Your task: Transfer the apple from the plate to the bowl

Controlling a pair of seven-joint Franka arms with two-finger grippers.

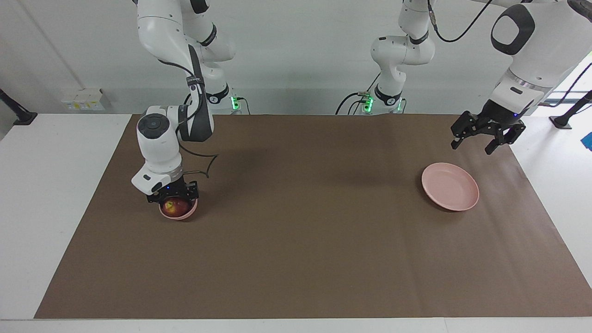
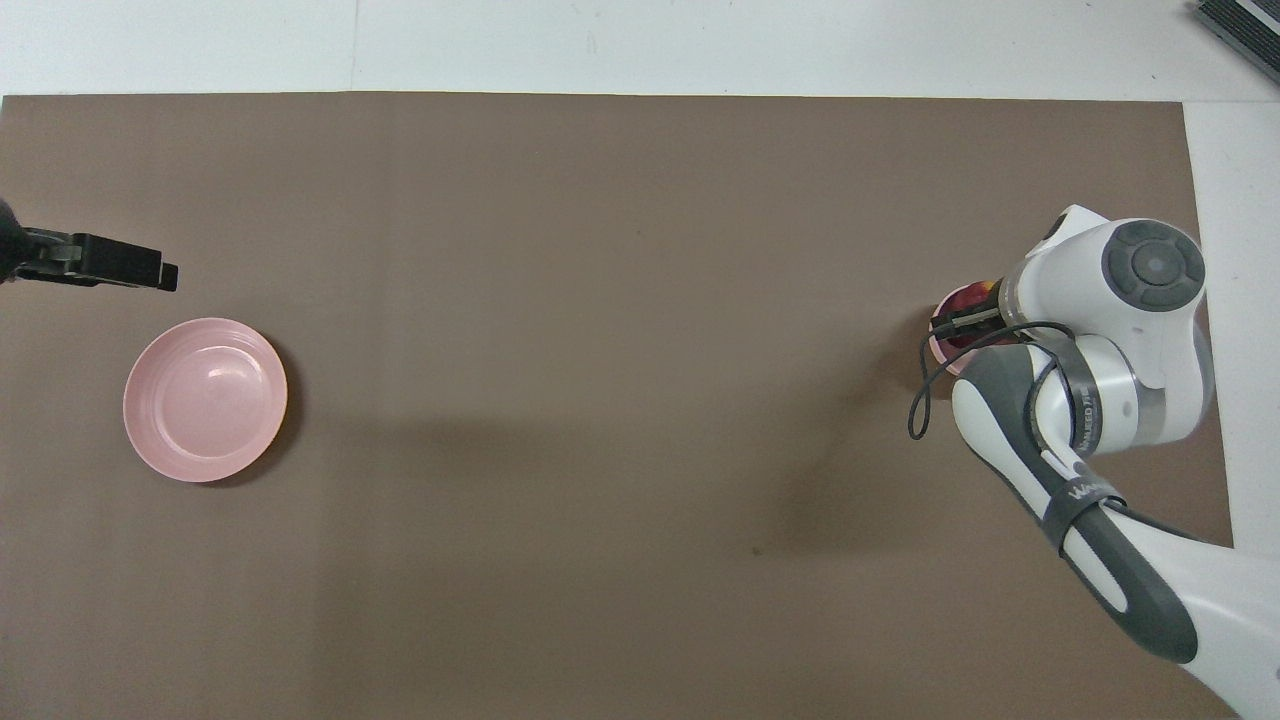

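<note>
The dark red apple [image 1: 175, 207] sits low in the small pink bowl [image 1: 186, 215] at the right arm's end of the mat. My right gripper [image 1: 173, 201] points straight down over the bowl, shut on the apple. From overhead the right wrist covers most of it, leaving only a sliver of apple [image 2: 972, 297] and bowl rim [image 2: 940, 338]. The flat pink plate [image 1: 450, 186] lies bare at the left arm's end, also visible from overhead [image 2: 205, 398]. My left gripper [image 1: 475, 144] hangs open and holds nothing, in the air above the mat's edge beside the plate.
A brown mat [image 1: 305, 231] covers the white table [image 1: 51, 194], whose bare top shows past both ends of the mat. A loose black cable [image 1: 208, 164] loops off the right wrist beside the bowl.
</note>
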